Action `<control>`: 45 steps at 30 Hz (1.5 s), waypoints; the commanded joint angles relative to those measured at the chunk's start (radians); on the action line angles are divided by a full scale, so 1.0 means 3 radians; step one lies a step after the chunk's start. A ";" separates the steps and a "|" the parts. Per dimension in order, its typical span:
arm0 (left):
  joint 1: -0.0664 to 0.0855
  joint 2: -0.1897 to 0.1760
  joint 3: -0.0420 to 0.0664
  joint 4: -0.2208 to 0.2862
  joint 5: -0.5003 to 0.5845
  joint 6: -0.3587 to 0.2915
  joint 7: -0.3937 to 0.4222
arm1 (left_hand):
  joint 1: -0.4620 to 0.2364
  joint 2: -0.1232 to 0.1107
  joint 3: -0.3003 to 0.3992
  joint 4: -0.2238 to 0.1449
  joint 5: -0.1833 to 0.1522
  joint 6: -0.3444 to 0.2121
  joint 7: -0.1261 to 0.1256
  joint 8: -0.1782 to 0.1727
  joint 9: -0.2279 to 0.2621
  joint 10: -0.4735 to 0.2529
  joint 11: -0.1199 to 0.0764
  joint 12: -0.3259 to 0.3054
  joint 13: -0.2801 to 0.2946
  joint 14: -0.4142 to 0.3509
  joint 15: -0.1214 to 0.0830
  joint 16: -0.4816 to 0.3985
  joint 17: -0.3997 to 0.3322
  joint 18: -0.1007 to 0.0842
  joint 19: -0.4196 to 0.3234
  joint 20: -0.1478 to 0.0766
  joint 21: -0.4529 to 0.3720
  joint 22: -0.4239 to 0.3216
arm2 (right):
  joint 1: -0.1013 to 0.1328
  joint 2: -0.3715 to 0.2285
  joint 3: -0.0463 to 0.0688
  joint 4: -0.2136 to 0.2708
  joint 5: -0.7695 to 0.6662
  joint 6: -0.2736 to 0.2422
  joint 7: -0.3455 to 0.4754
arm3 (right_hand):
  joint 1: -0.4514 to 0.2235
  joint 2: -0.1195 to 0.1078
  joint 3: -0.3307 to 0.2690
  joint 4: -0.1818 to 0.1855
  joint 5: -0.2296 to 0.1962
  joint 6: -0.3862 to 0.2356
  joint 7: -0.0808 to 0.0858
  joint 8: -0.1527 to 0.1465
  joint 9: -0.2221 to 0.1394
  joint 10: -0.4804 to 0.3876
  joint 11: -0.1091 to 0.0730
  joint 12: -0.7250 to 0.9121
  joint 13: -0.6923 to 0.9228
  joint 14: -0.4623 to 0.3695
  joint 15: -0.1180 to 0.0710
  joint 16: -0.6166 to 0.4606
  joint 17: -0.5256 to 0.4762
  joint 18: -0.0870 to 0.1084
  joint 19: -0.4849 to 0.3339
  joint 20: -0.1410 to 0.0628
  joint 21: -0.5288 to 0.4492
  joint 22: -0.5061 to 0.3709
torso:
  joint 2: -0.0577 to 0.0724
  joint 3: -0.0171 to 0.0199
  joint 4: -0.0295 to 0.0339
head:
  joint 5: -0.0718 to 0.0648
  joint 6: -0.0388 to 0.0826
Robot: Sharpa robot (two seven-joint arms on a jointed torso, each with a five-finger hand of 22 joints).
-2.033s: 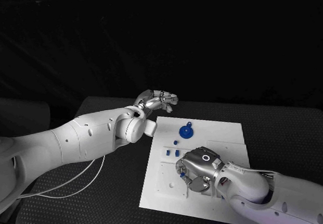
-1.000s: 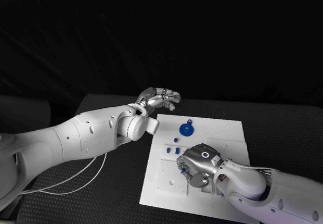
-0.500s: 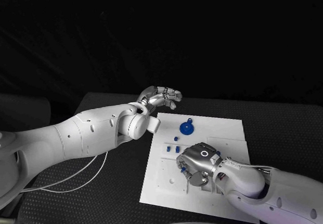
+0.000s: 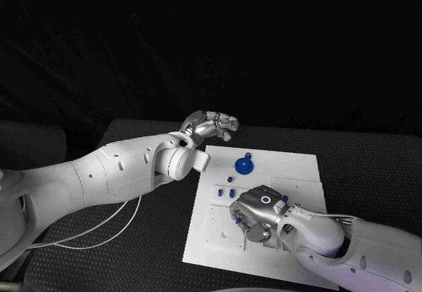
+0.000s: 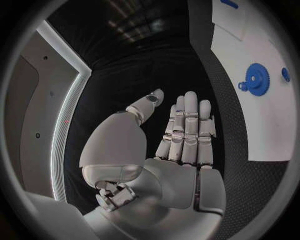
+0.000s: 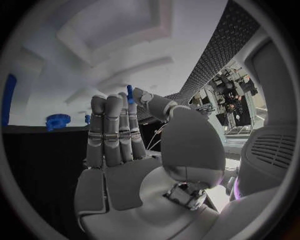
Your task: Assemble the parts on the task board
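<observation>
Left hand (image 4: 209,127) hovers with fingers (image 5: 187,125) straight, right hand (image 4: 258,214) lowered, pinching.

Right robot hand (image 4: 260,213) covers task board (image 4: 296,168) middle; far end open.

A black worktop (image 4: 370,167) with a woven, textured surface stands before a black cloth backdrop (image 4: 262,46). A thin white cable (image 4: 100,233) curves across the worktop's near-left part.

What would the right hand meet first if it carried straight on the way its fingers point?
Probably the task board itself: the right hand, pinching a small blue part, points down at the white surface just beneath. Depth is unclear.
</observation>
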 commanded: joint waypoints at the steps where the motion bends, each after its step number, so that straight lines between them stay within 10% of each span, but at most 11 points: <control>1: 0.0002 0.0008 0.0003 0.0012 0.0020 0.0027 0.0029 | -0.0038 0.0003 -0.0004 0.0017 -0.0011 -0.0025 -0.0008 0.0000 -0.0005 -0.0013 0.0006 -0.0019 -0.0004 0.0009 0.0005 -0.0017 0.0004 0.0065 0.0023 -0.0026 -0.0012 0.0005 | -0.0008 0.0013 -0.0015 -0.0009 -0.0017 0.0079 0.0013 | 0.0014 0.0006 0.0014 -0.0005 0.0012 0.0022 -0.0006 0.0017 0.0006 0.0027 0.0007 0.0000 -0.0003 -0.0002 -0.0021 0.0020 -0.0004 0.0045 -0.0009 -0.0024 0.0019 0.0070 | 0.0000 0.0000 0.0001 | 0.0005 -0.0008; 26: 0.0003 0.0011 0.0003 0.0019 0.0020 0.0043 0.0019 | -0.0041 0.0003 -0.0006 0.0020 -0.0013 -0.0038 -0.0003 0.0000 -0.0007 -0.0013 0.0006 -0.0020 -0.0004 0.0009 0.0006 -0.0024 0.0010 0.0065 0.0023 -0.0025 -0.0018 0.0006 | -0.0025 0.0086 -0.0050 -0.0103 0.0012 0.0236 -0.0039 | -0.0006 0.0007 0.0008 -0.0006 0.0012 0.0010 -0.0001 0.0006 0.0013 0.0017 0.0012 -0.0020 0.0008 -0.0013 -0.0017 0.0028 -0.0013 0.0045 -0.0018 -0.0022 0.0033 0.0071 | -0.0002 -0.0001 0.0000 | 0.0015 -0.0025; 45: 0.0002 -0.0002 0.0002 -0.0009 0.0020 0.0044 0.0013 | -0.0044 0.0002 -0.0009 0.0021 -0.0014 -0.0059 0.0004 -0.0005 -0.0011 -0.0016 0.0008 -0.0023 -0.0005 0.0009 0.0007 -0.0032 0.0018 0.0065 0.0024 -0.0024 -0.0023 0.0009 | -0.0021 -0.0097 -0.0049 0.0044 0.0198 -0.0191 -0.0022 | -0.0291 -0.0213 -0.0430 -0.0089 0.0015 -0.0511 0.0233 -0.0306 -0.0127 -0.0563 0.0228 -0.0452 -0.0183 -0.0059 0.0181 0.0082 -0.0094 0.0045 -0.0154 0.0005 0.0121 0.0071 | -0.0001 0.0004 -0.0006 | 0.0008 -0.0022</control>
